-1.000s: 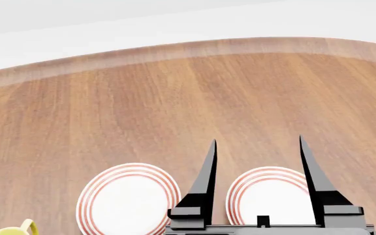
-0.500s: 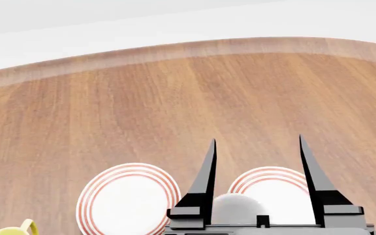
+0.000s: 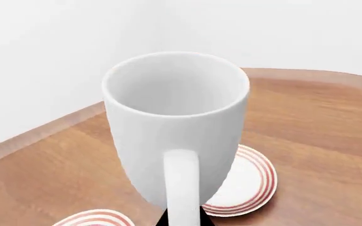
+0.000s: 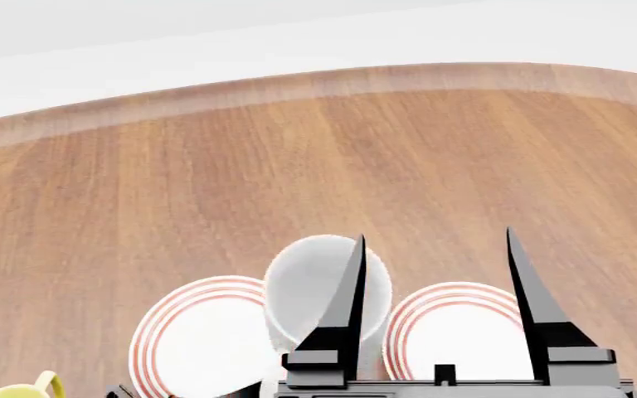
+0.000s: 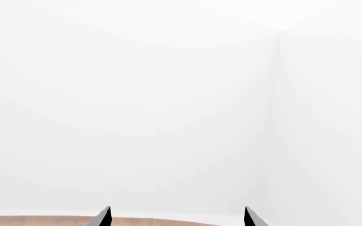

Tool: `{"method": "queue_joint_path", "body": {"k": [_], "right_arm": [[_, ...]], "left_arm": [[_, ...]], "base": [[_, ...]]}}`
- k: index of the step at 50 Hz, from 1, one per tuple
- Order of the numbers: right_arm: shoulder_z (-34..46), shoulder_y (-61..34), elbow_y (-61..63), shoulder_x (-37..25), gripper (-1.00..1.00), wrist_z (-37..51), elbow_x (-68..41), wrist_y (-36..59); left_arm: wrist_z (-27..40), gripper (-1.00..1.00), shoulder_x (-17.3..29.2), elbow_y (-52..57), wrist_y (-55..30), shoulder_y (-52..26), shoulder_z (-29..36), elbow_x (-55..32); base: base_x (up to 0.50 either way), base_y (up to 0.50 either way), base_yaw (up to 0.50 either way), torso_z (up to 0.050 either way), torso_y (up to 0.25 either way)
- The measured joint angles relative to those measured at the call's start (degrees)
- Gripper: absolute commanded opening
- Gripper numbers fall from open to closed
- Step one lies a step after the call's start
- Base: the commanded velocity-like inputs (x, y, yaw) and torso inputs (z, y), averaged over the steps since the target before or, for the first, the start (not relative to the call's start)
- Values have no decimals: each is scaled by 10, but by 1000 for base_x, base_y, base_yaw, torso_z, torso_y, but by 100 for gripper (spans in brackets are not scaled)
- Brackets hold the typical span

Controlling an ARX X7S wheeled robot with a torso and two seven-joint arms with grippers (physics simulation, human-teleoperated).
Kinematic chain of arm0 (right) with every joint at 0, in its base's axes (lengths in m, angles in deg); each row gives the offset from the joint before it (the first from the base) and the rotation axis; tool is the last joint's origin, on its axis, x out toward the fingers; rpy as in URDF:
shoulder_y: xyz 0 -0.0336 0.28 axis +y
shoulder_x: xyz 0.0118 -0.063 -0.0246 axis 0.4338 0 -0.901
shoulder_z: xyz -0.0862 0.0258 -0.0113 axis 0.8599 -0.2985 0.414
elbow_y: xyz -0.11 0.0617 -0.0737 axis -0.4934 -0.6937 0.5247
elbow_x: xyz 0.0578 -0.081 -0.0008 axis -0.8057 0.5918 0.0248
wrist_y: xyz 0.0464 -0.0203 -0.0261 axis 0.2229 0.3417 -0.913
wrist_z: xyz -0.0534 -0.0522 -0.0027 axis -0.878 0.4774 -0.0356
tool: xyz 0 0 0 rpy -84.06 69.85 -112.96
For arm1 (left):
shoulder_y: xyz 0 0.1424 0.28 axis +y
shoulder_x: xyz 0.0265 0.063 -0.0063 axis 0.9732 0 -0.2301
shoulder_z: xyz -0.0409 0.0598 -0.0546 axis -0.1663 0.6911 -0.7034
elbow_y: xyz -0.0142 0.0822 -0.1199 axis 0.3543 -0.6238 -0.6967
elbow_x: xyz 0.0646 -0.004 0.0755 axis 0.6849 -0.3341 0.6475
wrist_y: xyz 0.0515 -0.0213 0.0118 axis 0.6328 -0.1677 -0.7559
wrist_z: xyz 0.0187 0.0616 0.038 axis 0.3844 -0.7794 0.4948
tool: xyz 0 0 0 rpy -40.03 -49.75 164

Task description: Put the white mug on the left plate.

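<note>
Holding nothing, the right end effector (image 4: 435, 245) fills the near edge of the head view, its two black fingers upright and spread wide apart. Just behind its left finger, the white mug (image 4: 316, 286) is raised off the wooden worktop (image 4: 296, 157), mouth open upward, between the left plate (image 4: 202, 336) and the right plate (image 4: 457, 332) and overlapping the left plate's inner rim in that view. From the left wrist camera the mug (image 3: 175, 127) looms close with its handle toward the lens, so the left end effector appears to grip it there, though the fingers themselves are almost wholly hidden. A small yellow-handled mug (image 4: 26, 390) peeks in at the near left corner. Beyond the plates, bare wood runs to the worktop's curved far edge and a white wall.
</note>
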Motion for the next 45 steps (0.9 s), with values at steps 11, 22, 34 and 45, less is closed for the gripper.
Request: {"method": "queue_joint_path", "body": {"k": [11,22,34,45], "right_arm": [[0,0,1,-2,100,2,-1,1],[1,0,0,-3,100,4,-3,0],[2,0,-4,-5,100,6,-4,-3],[3,0,-4,-5,100,9,-5,-3]], "left_arm": [[9,-100,-3,-31,4,-26,-43,-15],[18,-100,-8,-88,19,-61,-75,-21],[26,-100,-16,-174,40,-114,-100,-21],[29,-100,-27,-270,74,-154,-114,-21]], "base": [[0,0,0,0,1],[0,0,0,0,0],[0,0,0,0,0],[0,0,0,0,1]]}}
